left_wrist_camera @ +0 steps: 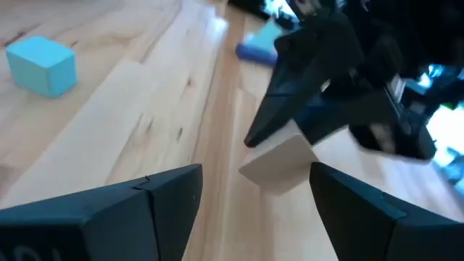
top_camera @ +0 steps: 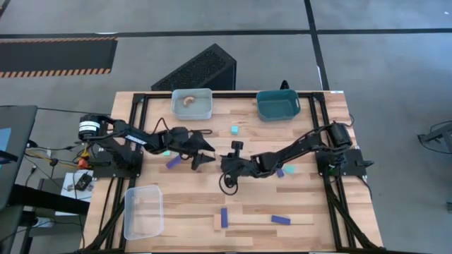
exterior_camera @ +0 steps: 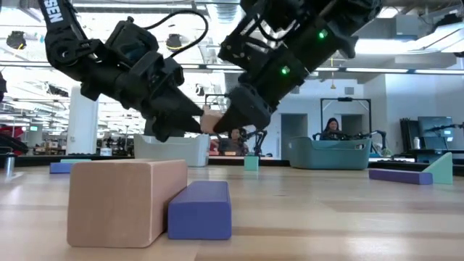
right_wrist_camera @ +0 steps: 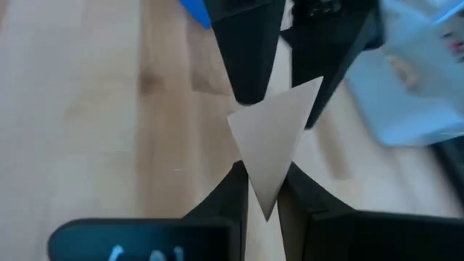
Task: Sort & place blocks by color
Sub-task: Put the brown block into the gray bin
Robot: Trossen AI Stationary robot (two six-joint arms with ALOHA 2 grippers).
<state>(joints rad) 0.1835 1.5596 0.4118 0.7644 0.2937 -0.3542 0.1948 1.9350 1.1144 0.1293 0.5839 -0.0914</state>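
A tan wooden triangular piece (right_wrist_camera: 279,134) is held in the air over the table's middle by my right gripper (right_wrist_camera: 264,196), which is shut on it. It also shows in the low view (exterior_camera: 211,120). My left gripper (left_wrist_camera: 257,188) is open and faces the right one. Its fingers (right_wrist_camera: 246,51) stand on either side of the piece's wide end, and I cannot tell whether they touch it. A cyan cube (top_camera: 234,130) and dark blue bars (top_camera: 174,161) (top_camera: 224,217) (top_camera: 280,220) lie on the table. My right gripper pinches the triangular piece's narrow corner (right_wrist_camera: 267,185) between its two fingers. It comes from the table's right side, slanting down. The piece is lifted clear of the table, its wide end pointing toward my left gripper.
At the far edge stand a clear bin (top_camera: 208,106) holding a curved tan piece and a teal bin (top_camera: 277,113). Another clear bin (top_camera: 143,210) stands front left. A tan block (exterior_camera: 123,199) and a blue block (exterior_camera: 201,210) lie near the front edge.
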